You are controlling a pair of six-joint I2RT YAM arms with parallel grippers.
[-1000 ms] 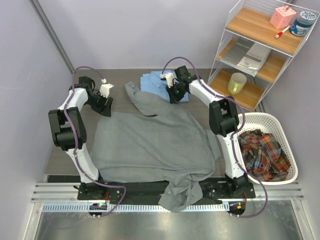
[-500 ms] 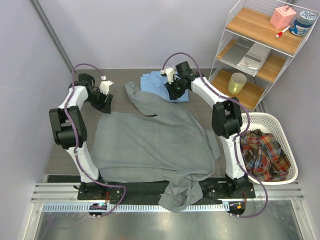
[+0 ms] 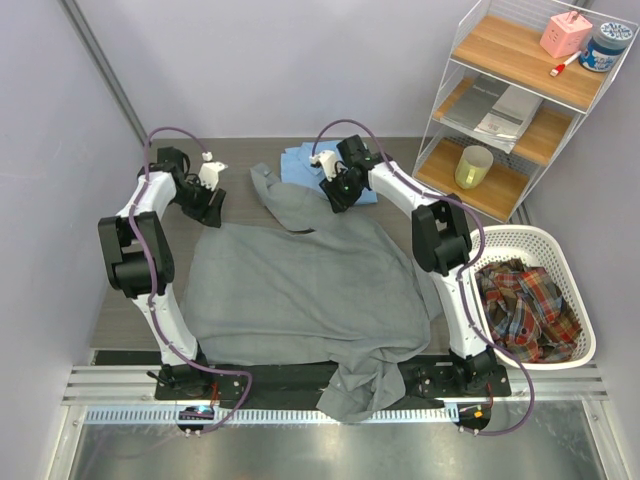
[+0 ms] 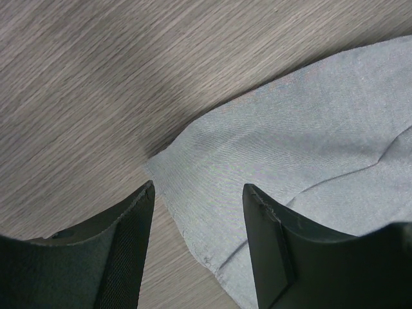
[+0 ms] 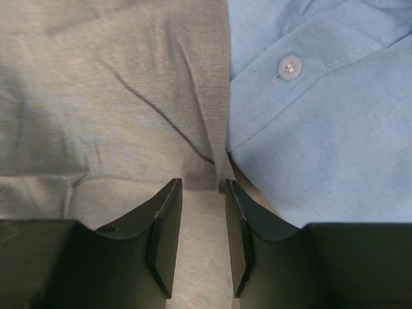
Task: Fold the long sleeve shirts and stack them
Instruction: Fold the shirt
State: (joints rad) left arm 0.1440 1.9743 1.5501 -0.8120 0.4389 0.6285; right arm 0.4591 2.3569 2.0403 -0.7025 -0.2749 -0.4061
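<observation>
Left claw (image 4: 197, 215) partly open, holding nothing, its fingers straddling a corner of the plain grey collared cloth shirt (image 3: 300, 285) on the wood-grain worktop (image 4: 96, 71). Right claw (image 5: 201, 222) parted only narrowly, low over the grey shirt's edge, just beside the plain light blue button-front cloth shirt (image 5: 322, 122); no clear hold on cloth. Grey shirt lies spread mid-worktop, a sleeve drooping over the near edge. Blue shirt sits compact at the far side, touching the grey one.
</observation>
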